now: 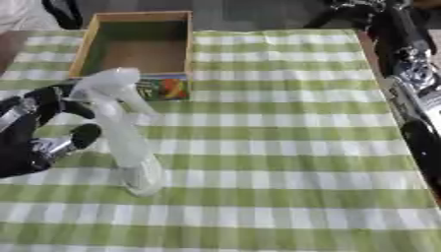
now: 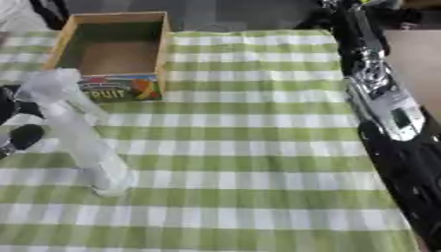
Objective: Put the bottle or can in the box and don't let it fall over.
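A clear spray bottle [image 1: 131, 147] stands on its base on the green checked cloth, its top leaning a little to the left. My left hand [image 1: 41, 129] is just to its left. The fingers [image 1: 57, 97] reach beside the spray head, and the thumb [image 1: 84, 134] stops a short gap from the neck. The hand is open and not closed round the bottle. An open wooden box [image 1: 188, 47] with a fruit label [image 1: 164, 88] stands behind the bottle at the far left, with nothing in it. My right hand [image 2: 405, 162] lies along the right edge, dark and partly cut off.
The table [image 1: 284, 147] carries a green and white checked cloth. My right arm [image 2: 375, 74] runs down the whole right side from the upper corner. The table's far edge lies just behind the box.
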Robot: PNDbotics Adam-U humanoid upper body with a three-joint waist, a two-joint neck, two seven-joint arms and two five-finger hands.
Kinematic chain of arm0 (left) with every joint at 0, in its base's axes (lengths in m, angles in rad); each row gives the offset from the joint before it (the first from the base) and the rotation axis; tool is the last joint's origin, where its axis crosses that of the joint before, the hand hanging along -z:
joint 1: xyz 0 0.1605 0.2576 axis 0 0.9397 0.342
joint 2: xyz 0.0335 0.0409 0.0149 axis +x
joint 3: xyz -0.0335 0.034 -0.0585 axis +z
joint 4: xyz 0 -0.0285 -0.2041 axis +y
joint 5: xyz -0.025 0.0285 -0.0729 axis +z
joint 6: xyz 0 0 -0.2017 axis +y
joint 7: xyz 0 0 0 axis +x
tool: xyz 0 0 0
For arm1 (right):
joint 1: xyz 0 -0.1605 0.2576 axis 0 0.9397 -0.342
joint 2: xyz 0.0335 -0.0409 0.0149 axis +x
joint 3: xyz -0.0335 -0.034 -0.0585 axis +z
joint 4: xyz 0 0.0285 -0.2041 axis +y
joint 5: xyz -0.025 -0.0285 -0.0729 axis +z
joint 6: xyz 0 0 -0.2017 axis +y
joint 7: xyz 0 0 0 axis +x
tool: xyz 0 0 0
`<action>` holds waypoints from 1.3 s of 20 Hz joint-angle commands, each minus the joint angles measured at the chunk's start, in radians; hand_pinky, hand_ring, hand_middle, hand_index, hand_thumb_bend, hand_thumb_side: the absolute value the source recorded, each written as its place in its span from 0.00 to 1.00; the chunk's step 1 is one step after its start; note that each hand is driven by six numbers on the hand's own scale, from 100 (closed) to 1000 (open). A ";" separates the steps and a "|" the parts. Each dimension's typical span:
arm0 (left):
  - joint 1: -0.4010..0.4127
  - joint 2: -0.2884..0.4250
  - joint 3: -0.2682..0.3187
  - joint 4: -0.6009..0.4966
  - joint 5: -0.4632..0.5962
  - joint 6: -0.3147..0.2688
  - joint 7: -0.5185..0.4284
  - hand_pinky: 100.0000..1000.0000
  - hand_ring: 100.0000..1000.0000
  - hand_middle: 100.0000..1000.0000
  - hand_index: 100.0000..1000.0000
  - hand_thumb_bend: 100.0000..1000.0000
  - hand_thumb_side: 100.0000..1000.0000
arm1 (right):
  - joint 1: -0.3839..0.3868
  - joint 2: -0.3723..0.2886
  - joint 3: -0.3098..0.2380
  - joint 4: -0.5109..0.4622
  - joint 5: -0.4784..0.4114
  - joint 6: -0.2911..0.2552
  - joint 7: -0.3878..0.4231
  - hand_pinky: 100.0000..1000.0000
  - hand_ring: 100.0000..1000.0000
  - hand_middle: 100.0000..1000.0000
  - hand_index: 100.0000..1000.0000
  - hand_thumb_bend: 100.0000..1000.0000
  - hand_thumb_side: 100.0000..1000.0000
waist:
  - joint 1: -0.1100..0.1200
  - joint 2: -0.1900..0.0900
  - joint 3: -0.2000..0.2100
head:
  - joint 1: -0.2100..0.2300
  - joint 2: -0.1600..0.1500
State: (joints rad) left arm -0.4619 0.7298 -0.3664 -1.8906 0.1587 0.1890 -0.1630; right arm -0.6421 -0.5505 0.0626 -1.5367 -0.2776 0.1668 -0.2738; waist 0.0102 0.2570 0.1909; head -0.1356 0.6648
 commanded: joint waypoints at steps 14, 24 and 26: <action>-0.042 -0.022 -0.020 0.008 0.008 0.009 -0.029 1.00 0.71 0.75 0.84 0.46 0.55 | -0.013 -0.017 -0.003 -0.008 -0.007 -0.001 0.005 0.89 0.79 0.85 0.84 0.00 0.77 | 0.000 -0.017 -0.003 | 0.004 -0.014; -0.050 -0.065 -0.036 0.026 0.037 0.042 -0.026 1.00 0.70 0.73 0.83 0.47 0.53 | -0.014 -0.015 -0.002 -0.008 -0.008 -0.001 0.008 0.89 0.79 0.85 0.84 0.00 0.77 | -0.004 -0.016 -0.005 | 0.008 -0.016; -0.050 -0.073 -0.039 0.029 0.042 0.045 -0.025 1.00 0.70 0.72 0.83 0.48 0.52 | -0.013 -0.014 -0.002 -0.008 -0.008 0.000 0.009 0.89 0.79 0.85 0.84 0.00 0.77 | -0.004 -0.015 -0.005 | 0.010 -0.017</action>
State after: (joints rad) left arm -0.4963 0.6457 -0.4098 -1.8546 0.1944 0.2296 -0.1895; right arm -0.6420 -0.5494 0.0634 -1.5326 -0.2776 0.1683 -0.2680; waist 0.0047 0.2571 0.1861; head -0.1292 0.6579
